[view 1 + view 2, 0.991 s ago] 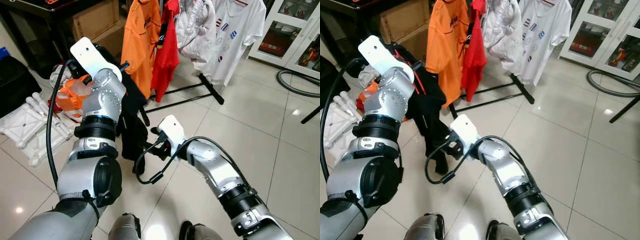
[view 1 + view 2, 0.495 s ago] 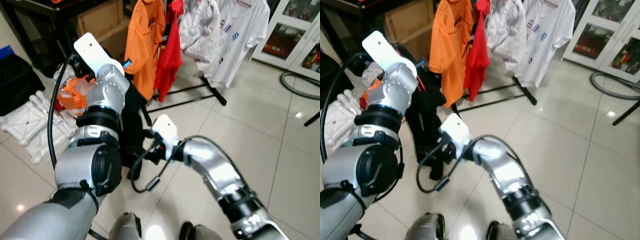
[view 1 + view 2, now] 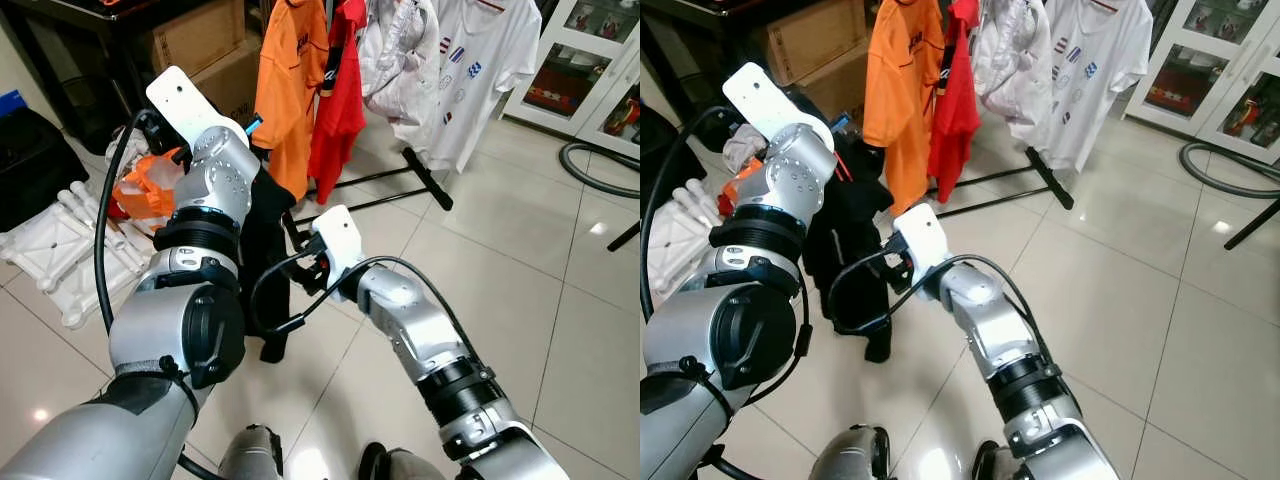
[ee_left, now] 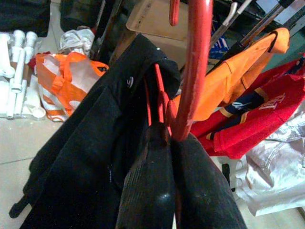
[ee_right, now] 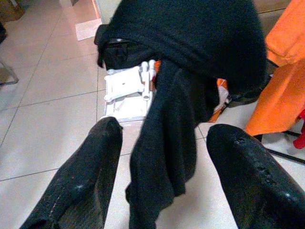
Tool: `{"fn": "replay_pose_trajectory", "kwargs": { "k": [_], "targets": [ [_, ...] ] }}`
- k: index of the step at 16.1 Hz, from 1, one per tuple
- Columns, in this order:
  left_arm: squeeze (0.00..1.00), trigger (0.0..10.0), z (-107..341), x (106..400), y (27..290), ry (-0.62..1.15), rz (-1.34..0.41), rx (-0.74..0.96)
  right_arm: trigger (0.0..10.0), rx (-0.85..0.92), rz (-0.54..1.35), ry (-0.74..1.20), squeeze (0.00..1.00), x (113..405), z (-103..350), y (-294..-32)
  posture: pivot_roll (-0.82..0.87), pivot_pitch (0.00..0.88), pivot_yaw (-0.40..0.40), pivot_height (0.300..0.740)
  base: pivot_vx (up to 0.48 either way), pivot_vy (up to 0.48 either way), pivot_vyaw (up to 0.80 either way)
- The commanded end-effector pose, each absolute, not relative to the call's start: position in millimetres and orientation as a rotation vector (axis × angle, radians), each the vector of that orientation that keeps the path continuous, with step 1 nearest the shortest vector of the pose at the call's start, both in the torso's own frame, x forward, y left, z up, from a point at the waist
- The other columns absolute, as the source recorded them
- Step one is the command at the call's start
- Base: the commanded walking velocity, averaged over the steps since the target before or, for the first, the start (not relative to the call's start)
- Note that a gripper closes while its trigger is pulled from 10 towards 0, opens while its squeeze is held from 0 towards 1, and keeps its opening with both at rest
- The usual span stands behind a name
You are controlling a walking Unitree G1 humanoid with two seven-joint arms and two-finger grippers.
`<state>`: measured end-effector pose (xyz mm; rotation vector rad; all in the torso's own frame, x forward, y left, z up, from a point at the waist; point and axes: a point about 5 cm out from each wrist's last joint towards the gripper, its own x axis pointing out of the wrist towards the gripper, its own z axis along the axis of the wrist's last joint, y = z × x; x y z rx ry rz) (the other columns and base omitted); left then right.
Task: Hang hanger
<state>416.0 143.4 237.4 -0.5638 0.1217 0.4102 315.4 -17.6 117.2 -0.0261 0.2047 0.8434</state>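
- Left pincer (image 4: 167, 138) grips the red plastic hanger (image 4: 193, 71) carrying a black garment (image 4: 90, 143).
- Right pincer (image 5: 164, 157) gapes wide beside the cloth.
- Orange shirt (image 3: 290, 80) on the rack hangs close behind.

The red hanger (image 4: 193, 71) runs off the top edge of the left wrist view, its hook cut from sight. The black garment (image 4: 95, 143) covers the hanger's arms and drops past the bottom edge. From the head views, the left arm's wrist joint blocks the left gripper (image 4: 169, 138). The clothes rack's (image 3: 420, 175) top rail lies beyond the frame.
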Motion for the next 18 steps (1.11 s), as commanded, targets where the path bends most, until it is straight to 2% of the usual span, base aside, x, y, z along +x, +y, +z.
{"fn": "replay_pose_trajectory", "kwargs": {
  "k": [1,6,7,8,9,14,18],
  "targets": [
    [0.00,10.0,255,417,140,0.072,0.405,-0.582,10.0,-0.031,0.843,0.201,0.00,318,120,-14,0.05,0.107,-0.004,0.740,0.000,0.000,0.00],
    [0.00,10.0,260,417,135,0.074,0.387,-0.607,10.0,-0.004,0.828,0.251,0.00,320,112,-1,0.05,0.108,-0.002,0.740,0.000,0.000,0.00],
    [0.00,10.0,259,417,134,0.076,0.384,-0.609,9.4,0.001,0.809,0.254,0.00,322,111,0,0.05,0.109,-0.003,0.740,0.000,0.000,0.00],
    [0.00,10.0,259,417,134,0.076,0.383,-0.610,9.4,0.008,0.794,0.256,0.00,323,112,-1,0.06,0.109,-0.003,0.740,0.000,0.000,0.00],
    [0.00,10.0,259,417,134,0.078,0.383,-0.610,0.0,0.018,0.777,0.261,0.00,325,111,-2,0.06,0.110,-0.003,0.740,0.000,0.000,0.00],
    [0.00,10.0,255,417,134,0.094,0.369,-0.590,0.0,0.025,0.776,0.266,0.00,327,107,-3,0.06,0.112,0.000,0.740,0.000,0.000,0.00],
    [0.00,10.0,229,412,135,0.113,0.270,-0.382,0.0,-0.017,0.779,0.256,0.00,326,100,-16,0.06,0.110,0.008,0.740,0.000,0.000,0.00]
  ]
}}
